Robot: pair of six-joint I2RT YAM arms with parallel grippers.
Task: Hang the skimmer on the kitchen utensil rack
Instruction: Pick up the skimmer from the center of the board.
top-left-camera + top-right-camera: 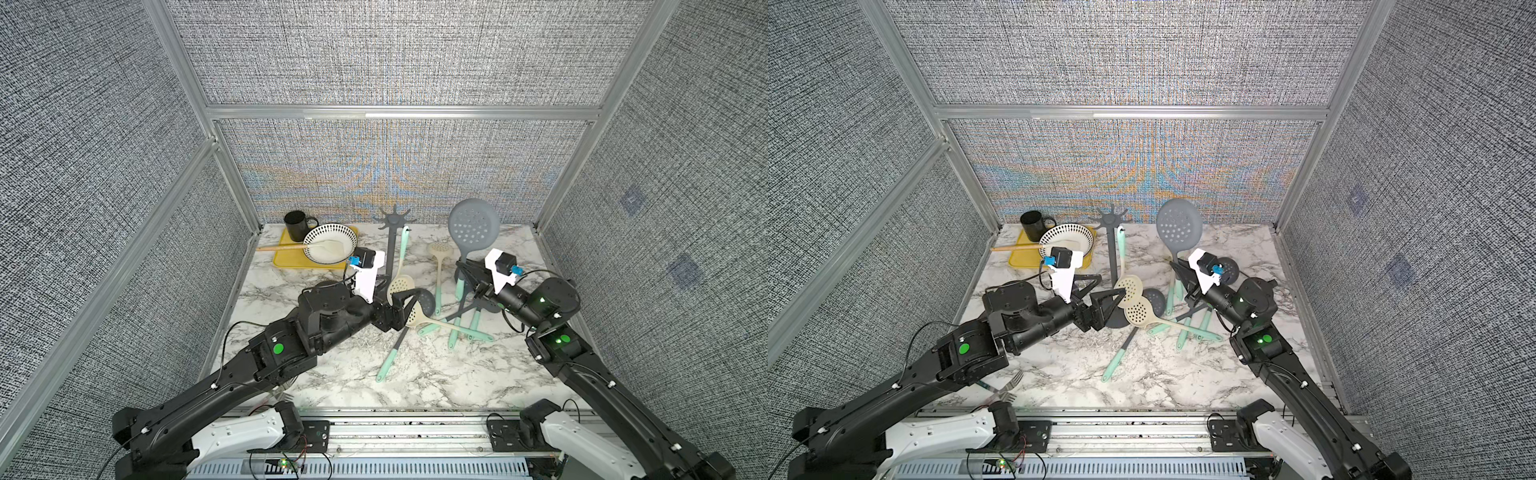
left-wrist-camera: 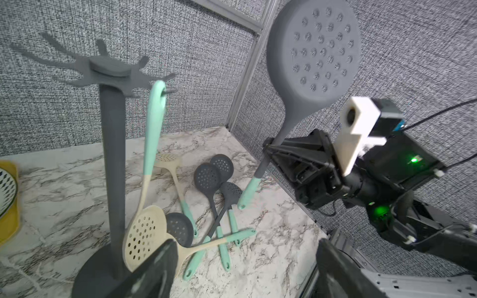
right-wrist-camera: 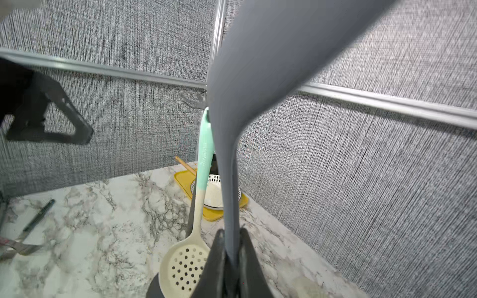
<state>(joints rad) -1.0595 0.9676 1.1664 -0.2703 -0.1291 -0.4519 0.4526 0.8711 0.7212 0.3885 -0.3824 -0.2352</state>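
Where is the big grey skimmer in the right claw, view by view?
In a top view: grey skimmer right of centre, head up by the back wall, over the right claw.
In a top view: same, nearer centre.
Left wrist: raised beyond the kitchen utensil rack, head up.
Right wrist: close, blurred, neck rising from the claw.
Landmark: hanging cream skimmer.

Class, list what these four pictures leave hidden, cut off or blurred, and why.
Right wrist view: the grey skimmer, head blurred and cut off by the top edge.
Left wrist view: the rack, base partly behind the left gripper and the bottom edge.
Top views: the mug, inside too dark.
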